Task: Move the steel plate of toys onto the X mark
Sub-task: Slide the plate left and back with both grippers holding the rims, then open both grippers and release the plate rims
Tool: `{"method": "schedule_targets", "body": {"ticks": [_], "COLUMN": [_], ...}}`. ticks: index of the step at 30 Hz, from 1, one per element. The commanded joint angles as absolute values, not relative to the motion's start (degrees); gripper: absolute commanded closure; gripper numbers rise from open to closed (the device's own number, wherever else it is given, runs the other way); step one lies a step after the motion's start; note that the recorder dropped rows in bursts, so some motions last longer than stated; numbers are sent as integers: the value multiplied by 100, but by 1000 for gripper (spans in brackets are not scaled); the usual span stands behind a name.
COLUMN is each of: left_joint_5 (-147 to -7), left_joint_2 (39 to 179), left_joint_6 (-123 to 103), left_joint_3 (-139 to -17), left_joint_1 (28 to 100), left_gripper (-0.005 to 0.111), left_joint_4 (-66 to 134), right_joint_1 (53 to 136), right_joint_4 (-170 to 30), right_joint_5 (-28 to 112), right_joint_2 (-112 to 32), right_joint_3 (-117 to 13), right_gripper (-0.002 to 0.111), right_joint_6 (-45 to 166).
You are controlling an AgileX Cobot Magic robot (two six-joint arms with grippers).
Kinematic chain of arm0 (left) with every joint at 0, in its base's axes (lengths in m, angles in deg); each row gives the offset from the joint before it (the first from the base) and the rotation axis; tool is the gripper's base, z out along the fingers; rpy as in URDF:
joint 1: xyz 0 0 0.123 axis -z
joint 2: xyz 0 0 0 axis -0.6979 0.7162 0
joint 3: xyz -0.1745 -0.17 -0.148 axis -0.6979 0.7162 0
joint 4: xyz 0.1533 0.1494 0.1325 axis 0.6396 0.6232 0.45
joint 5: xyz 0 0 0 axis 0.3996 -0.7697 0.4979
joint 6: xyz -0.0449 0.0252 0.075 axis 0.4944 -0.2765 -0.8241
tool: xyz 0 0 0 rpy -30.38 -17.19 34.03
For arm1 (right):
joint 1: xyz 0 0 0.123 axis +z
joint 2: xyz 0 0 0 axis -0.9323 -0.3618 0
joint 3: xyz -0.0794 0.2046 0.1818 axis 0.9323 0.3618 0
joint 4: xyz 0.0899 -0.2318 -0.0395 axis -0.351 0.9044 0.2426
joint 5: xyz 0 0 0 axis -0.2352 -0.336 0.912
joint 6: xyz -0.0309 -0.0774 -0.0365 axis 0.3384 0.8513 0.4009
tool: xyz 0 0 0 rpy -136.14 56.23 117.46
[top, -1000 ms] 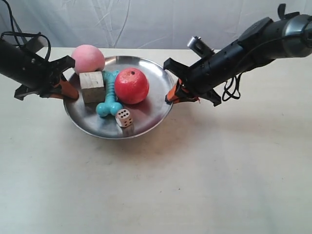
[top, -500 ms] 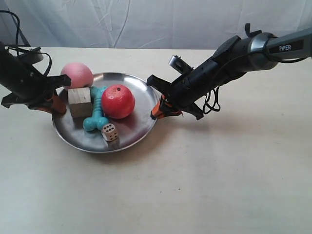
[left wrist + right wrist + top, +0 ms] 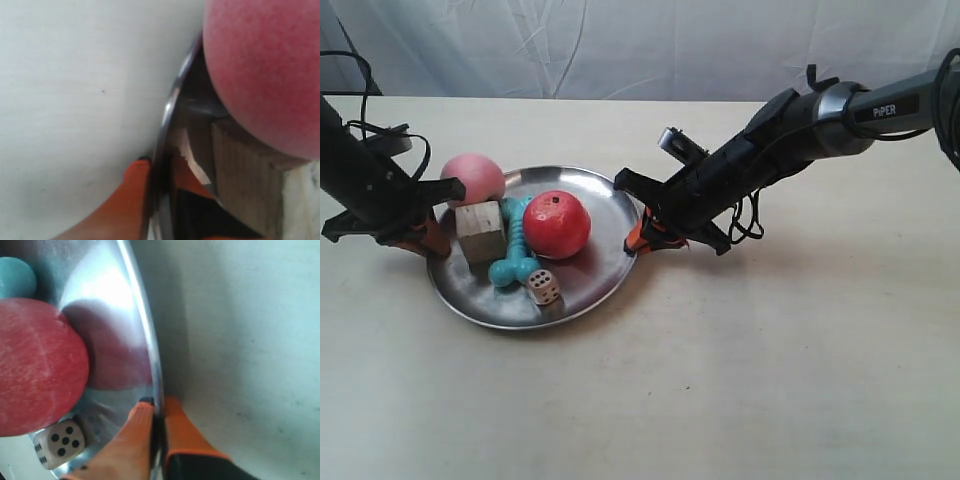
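The steel plate (image 3: 592,268) is gripped on opposite sides of its rim. It holds the pink ball (image 3: 473,179), wooden cube (image 3: 480,230), turquoise bone (image 3: 513,250), red ball (image 3: 557,224) and die (image 3: 544,287). My left gripper (image 3: 430,238) is the arm at the exterior view's left. Its wrist view shows the gripper (image 3: 159,170) shut on the rim (image 3: 167,110), beside the pink ball (image 3: 265,70) and cube (image 3: 245,170). My right gripper (image 3: 638,238) (image 3: 157,407) is shut on the rim (image 3: 145,330), near the red ball (image 3: 35,365) and die (image 3: 59,442). No X mark shows.
The pale tabletop (image 3: 750,380) stretches out in front of and to the right of the plate. A white cloth backdrop (image 3: 620,45) hangs behind the table's far edge. Black cables (image 3: 750,215) trail under the right arm.
Both arms have carried the plate and its toys toward the exterior view's left and slightly lower. Both grips on the rim stayed shut, and the toys kept their places.
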State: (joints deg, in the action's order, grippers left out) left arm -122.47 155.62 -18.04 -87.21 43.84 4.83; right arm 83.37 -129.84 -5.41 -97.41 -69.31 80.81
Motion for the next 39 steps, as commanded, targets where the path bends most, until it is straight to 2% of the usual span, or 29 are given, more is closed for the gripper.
{"method": "schedule_targets", "body": {"ticks": [1,5,7,13,21,25,39], "left_joint_5": [-12161,-12114,-12116,-12116,-12171,-12224,-12372], "left_joint_2": [15690,15704,15704,15704,15704,15704,14860], "left_joint_6": [-1810,-1798,-1798,-1809,-1647,-1336,-1296], "left_joint_3": [-8746,-8746,-8746,-8746,-8746,-8746,-8746], "left_joint_1": [4383,4383,4383,4383,4383,4383,4383], "left_gripper": [107,107,107,104,79,72,70], "left_joint_4": [481,459,555,745,1075,1334,1318], "right_joint_1": [8374,8374,8374,8374,8374,8374,8281], "right_joint_4": [-12912,-12900,-12871,-12692,-12664,-12497,-12128], "right_joint_5": [-560,-560,-560,-571,-625,-685,-1065], "right_joint_2": [-9697,-9697,-9697,-9697,-9697,-9697,-9265], "right_joint_3": [-6981,-6981,-6981,-6981,-6981,-6981,-6981], "right_gripper": [95,76,72,73,73,73,73], "right_joint_6": [8247,8247,8247,8236,8236,8213,8057]}}
